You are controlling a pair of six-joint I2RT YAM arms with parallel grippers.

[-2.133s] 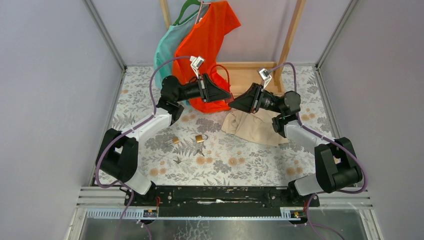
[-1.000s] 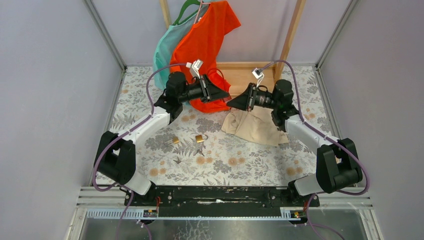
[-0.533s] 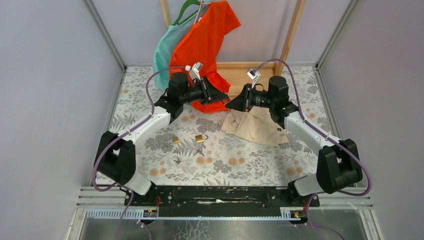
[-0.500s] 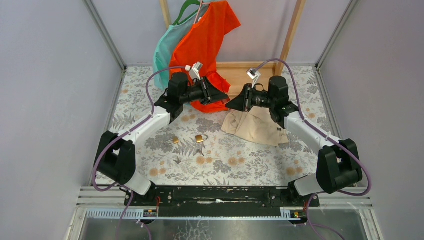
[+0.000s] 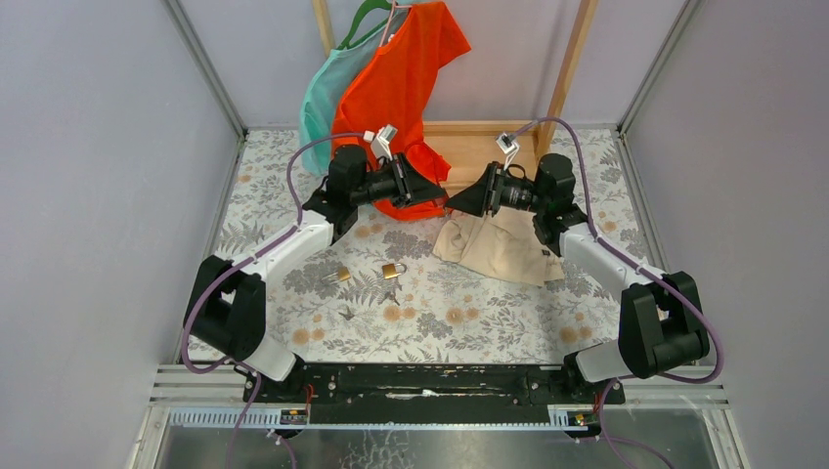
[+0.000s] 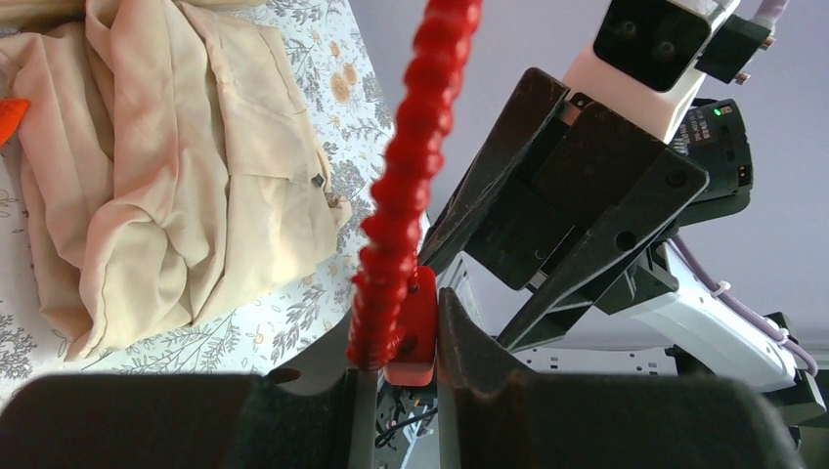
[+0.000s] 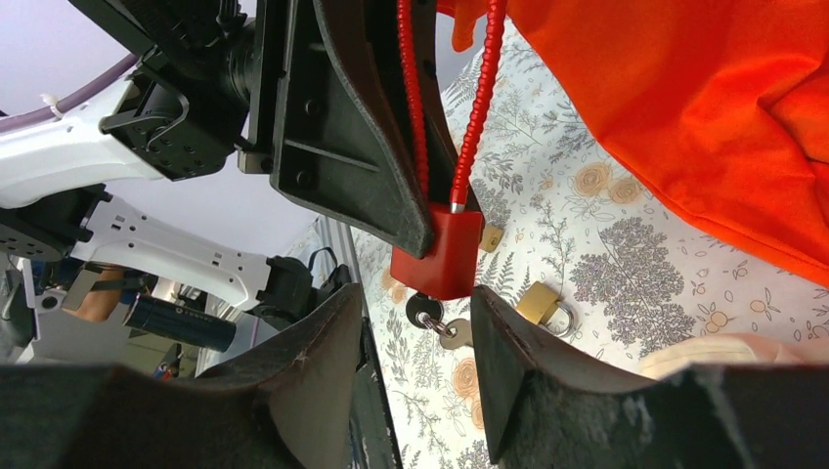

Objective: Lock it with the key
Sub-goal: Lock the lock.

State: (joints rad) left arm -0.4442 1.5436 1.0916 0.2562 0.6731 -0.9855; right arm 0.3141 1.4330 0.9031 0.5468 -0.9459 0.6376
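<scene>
A small brass padlock (image 5: 393, 269) lies on the floral-patterned table (image 5: 489, 318), nearest the bases. Further out, in the air, the left claw (image 6: 401, 332) clamps the red block-shaped padlock (image 7: 437, 256) below its red beaded cable shackle (image 7: 476, 107). The right claw (image 7: 413, 295) stands parted astride the black-headed key (image 7: 424, 310) in the lock's underside, not pinching it. The key looks small, rigid and probably slippery, so pinch its flat head squarely.

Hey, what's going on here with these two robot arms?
The left gripper is clamped on a red cable lock, holding it up above the table. A key sits in the bottom of the lock. The right gripper faces it with jaws apart on either side of the key, not gripping it. Two brass padlocks lie untouched below.
</scene>
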